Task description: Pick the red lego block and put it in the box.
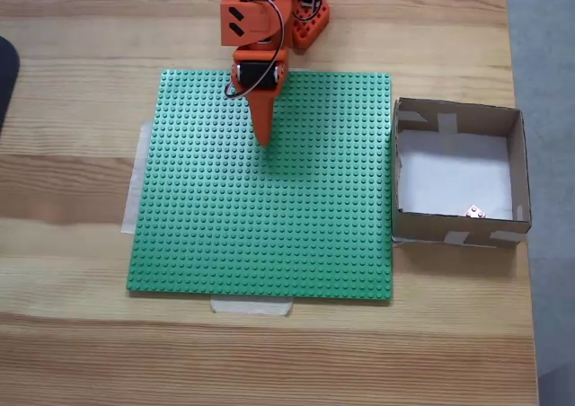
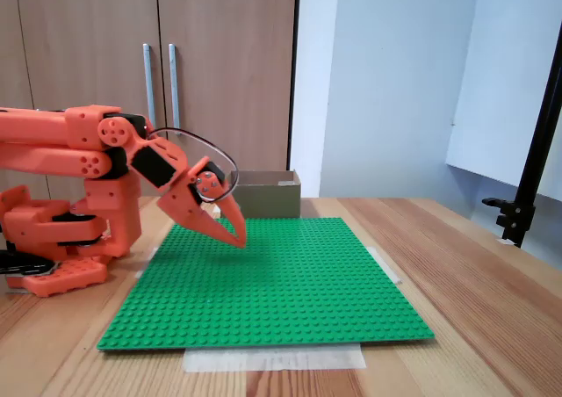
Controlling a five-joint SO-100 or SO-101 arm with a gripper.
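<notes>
The box [image 1: 459, 117] is brown cardboard with a white bottom and stands just right of the green plate [image 1: 269, 235]. A small reddish piece [image 1: 475, 212] lies on that bottom against the near wall; it looks like the red lego block, though it is too small to be sure. My orange gripper [image 1: 263, 139] hangs over the upper middle of the plate, well left of the box, pointing down at the studs. Its fingers meet at the tip, shut on nothing. From the side, the gripper [image 2: 240, 240] hovers just above the green plate [image 2: 263, 292], with the box [image 2: 268, 199] behind it.
The arm's orange base [image 1: 304, 20] sits at the table's far edge behind the plate. Tape strips [image 1: 252, 306] hold the plate to the wooden table. A dark object [image 1: 5, 74] lies at the left edge. A black stand [image 2: 527, 186] rises at the right.
</notes>
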